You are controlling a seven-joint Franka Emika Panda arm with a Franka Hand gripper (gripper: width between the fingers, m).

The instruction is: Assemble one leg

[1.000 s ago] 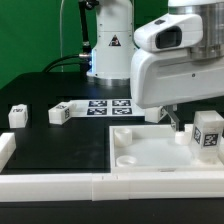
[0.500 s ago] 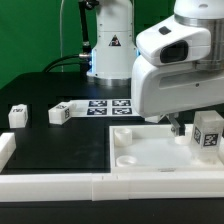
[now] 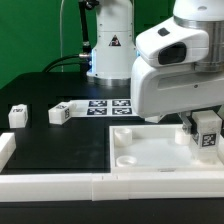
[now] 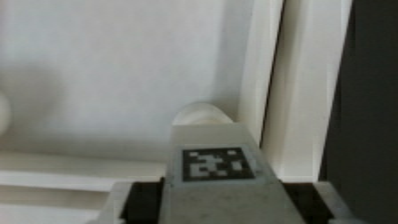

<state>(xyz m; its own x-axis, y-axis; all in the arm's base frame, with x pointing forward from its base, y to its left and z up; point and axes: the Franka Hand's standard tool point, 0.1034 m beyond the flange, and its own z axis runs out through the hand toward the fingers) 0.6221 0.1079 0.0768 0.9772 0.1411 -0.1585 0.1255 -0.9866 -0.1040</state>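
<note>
A leg (image 3: 208, 131), a small white block with a black-and-white tag, stands upright at the corner of the large white tray (image 3: 150, 152) on the exterior view's right. My gripper (image 3: 198, 123) is down around it, mostly hidden under the wrist housing. In the wrist view the leg (image 4: 215, 150) fills the space between my two dark fingers (image 4: 139, 200), with no gap showing on either side, so the gripper (image 4: 215, 198) is shut on the leg. The tray's floor (image 4: 107, 80) and its raised rim lie behind the leg.
Two more legs (image 3: 18, 115) (image 3: 59, 113) lie on the black table at the exterior view's left. The marker board (image 3: 105, 106) lies behind the tray. A long white rail (image 3: 60, 186) runs along the front, with a short piece (image 3: 5, 150) at the left. The robot base stands at the back.
My gripper has hardly moved; it was already down by the leg at the corner. The leg has turned a little in place.
</note>
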